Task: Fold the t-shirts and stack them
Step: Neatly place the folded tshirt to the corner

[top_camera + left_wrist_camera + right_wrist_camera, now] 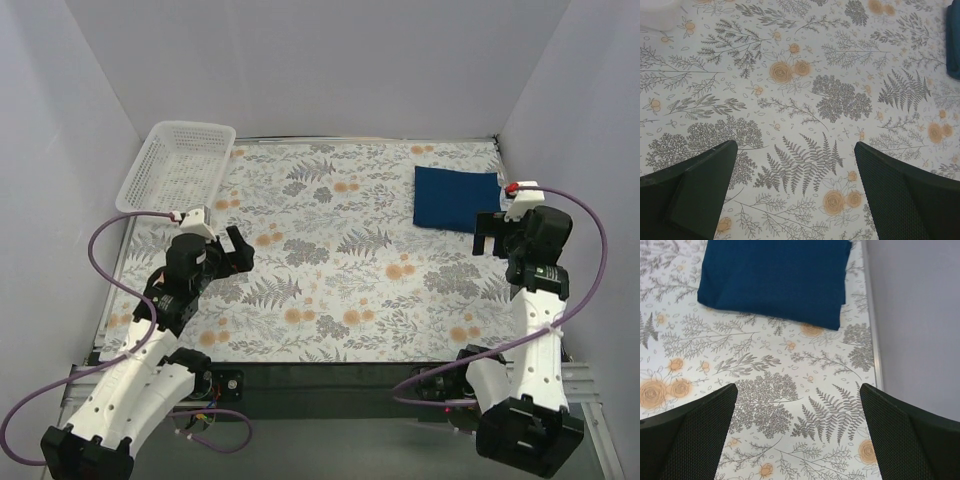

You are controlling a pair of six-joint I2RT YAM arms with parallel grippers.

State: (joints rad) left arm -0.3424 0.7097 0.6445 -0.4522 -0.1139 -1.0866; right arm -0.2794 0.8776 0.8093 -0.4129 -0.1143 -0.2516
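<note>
Two grippers stand wide open, holding nothing. The overhead view shows the white basket (178,165) at the far left corner of the flowered cloth (330,290), beyond the left gripper (235,250). That gripper's own camera sees bare cloth between its jaws. The folded navy t-shirt (456,198) lies far right, just beyond the right gripper (492,238). The right wrist view alone shows its layered edge near the wall (920,315).

We are wearing white perforated shells over black joints on our left arm (140,385) and right arm (540,340). A purple cable (93,248) is looping along each arm. Our jaws are carrying black mesh-textured pads (905,440), and a red spot (511,187) is showing on the right wrist's white block.
</note>
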